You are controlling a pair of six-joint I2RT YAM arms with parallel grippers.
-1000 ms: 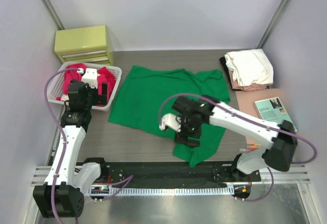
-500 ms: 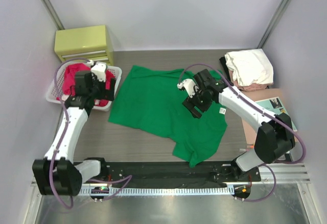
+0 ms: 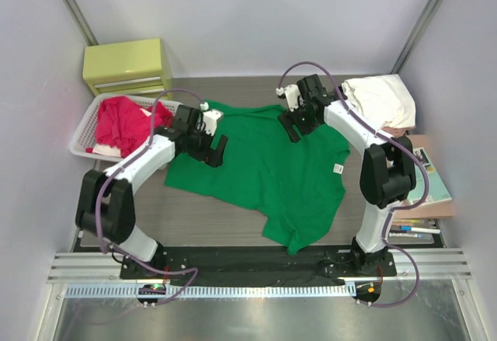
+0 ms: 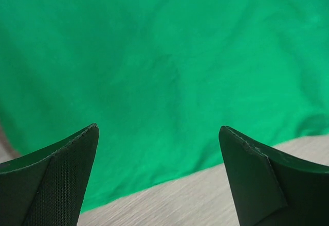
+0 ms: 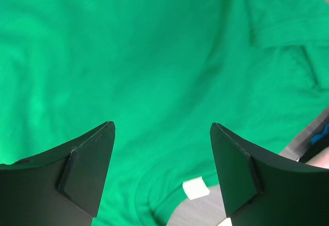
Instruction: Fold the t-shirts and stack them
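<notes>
A bright green t-shirt lies spread on the table, its white neck label toward the right. My left gripper hovers open over the shirt's far left edge. In the left wrist view the green cloth meets bare table between the jaws of that gripper. Over the shirt's far part hangs my right gripper, open and holding nothing. The right wrist view shows the green cloth, its collar and label below the open right gripper. Red t-shirts lie in the basket.
A white slatted basket stands at the left, with a yellow drawer box behind it. At the back right white, pale pink and black shirts are piled. A teal book lies by the right arm.
My left gripper swung from the basket to the green shirt's far left edge. My right gripper moved from the shirt's front to its far side, and its jaws spread wider.
</notes>
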